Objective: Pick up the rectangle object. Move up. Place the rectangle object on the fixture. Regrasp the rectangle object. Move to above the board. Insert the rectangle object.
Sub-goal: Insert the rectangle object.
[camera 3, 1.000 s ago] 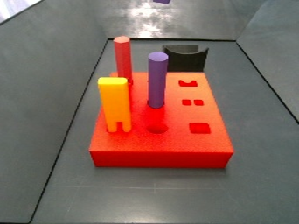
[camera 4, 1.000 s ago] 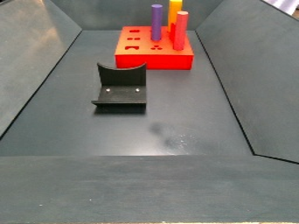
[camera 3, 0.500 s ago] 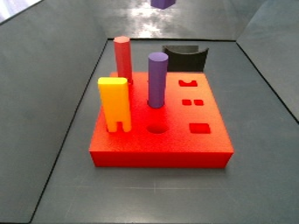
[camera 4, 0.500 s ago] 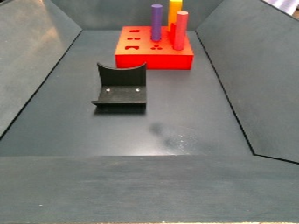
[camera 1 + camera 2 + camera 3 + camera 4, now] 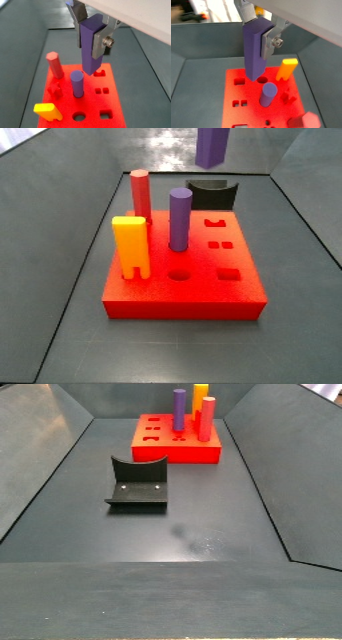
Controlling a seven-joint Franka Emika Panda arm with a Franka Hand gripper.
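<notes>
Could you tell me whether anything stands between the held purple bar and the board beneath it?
Nothing visible blocks it. The gripper holds the bar upright above the board; both wrist views show only air under its lower end. The purple cylinder, red peg and yellow peg stand beside that path.

You have a dark grey floor point(image 5: 201, 534) walled by sloping grey panels; two things lie directly on it: the board point(image 5: 175, 444) at the far end in a side view, and the fixture point(image 5: 139, 484) just before it, apart from it; the gripper point(image 5: 90, 31) hangs above the board.
</notes>
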